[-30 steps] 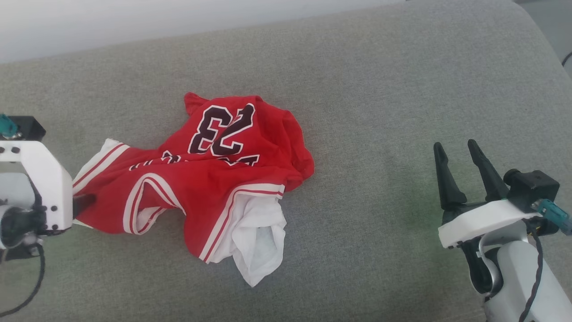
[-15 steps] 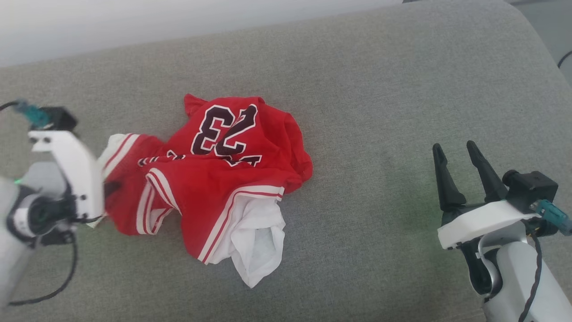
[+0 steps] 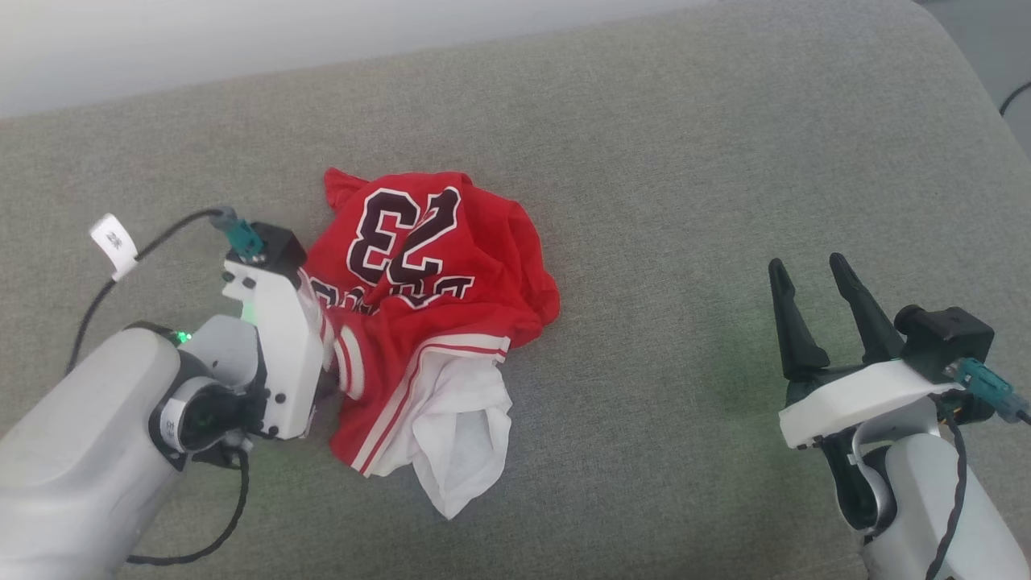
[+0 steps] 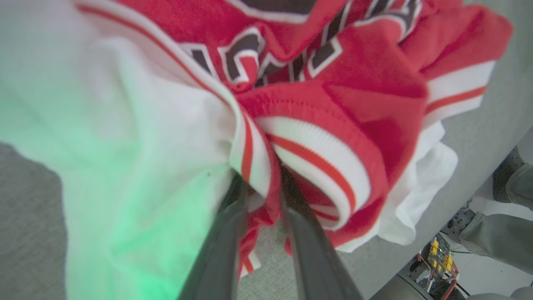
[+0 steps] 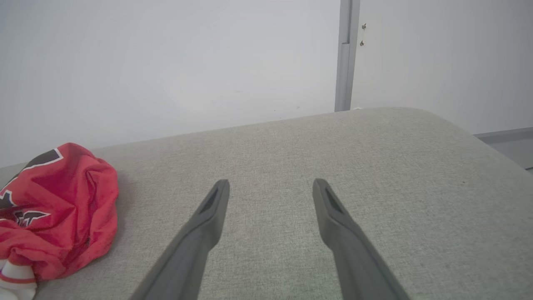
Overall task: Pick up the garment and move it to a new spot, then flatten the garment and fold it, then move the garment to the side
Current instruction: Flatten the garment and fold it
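Left wrist view: my left gripper is pinched onto the jersey's striped trim.
Head view: I've dragged that edge inward; the jersey is bunched mid-way along the cushion.
Right gripper: spread, idle.
Meaning: lift starting, I judge.

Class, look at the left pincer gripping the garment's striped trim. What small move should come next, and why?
Probably raise the left pincer a little. Its fingers pinch the striped trim of the garment, which lies crumpled on the cushion; the right pincer stands open, well apart, so the left alone looks set to carry it to a new spot.
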